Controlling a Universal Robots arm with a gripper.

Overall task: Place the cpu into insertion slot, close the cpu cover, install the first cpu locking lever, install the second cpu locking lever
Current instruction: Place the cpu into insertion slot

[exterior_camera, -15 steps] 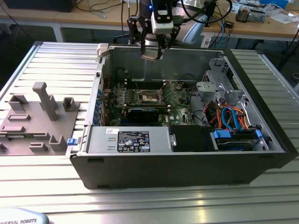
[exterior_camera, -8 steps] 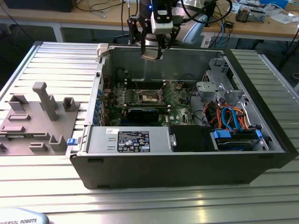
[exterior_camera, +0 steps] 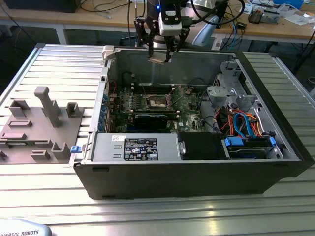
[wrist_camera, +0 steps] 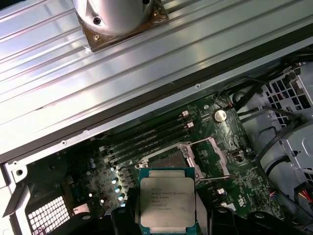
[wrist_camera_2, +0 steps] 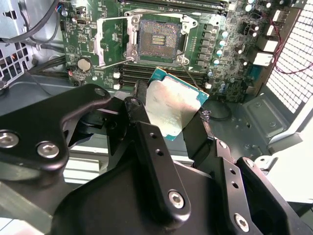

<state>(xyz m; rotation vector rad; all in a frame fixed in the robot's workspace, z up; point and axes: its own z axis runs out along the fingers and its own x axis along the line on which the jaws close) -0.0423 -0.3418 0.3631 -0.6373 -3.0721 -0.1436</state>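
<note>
1. A dark grey sheet-metal computer case (exterior_camera: 197, 179) is lying open on a ribbed aluminium table (exterior_camera: 49, 64).
2. A green circuit board (exterior_camera: 189, 105) is lying flat inside it.
3. The black two-fingered gripper (exterior_camera: 159, 55) is clamping a thin, square, silvery-faced cpu (wrist_camera_2: 171, 110) by its edges.
4. The cpu is hanging above the dark, metal-rimmed insertion slot (wrist_camera_2: 159, 40), clear of it.
5. The silvery windowed cpu cover (wrist_camera_2: 101, 41) is lying flipped open beside the slot.

Robotics lab or electronics workshop. Open computer case (exterior_camera: 172, 179) sits on a ribbed aluminium table (exterior_camera: 59, 64), gripper (exterior_camera: 160, 56) above it. Grey fixture tray (exterior_camera: 34, 130) alongside. Wooden benches (exterior_camera: 285, 30) behind, strewn with cables (exterior_camera: 106, 7).
</note>
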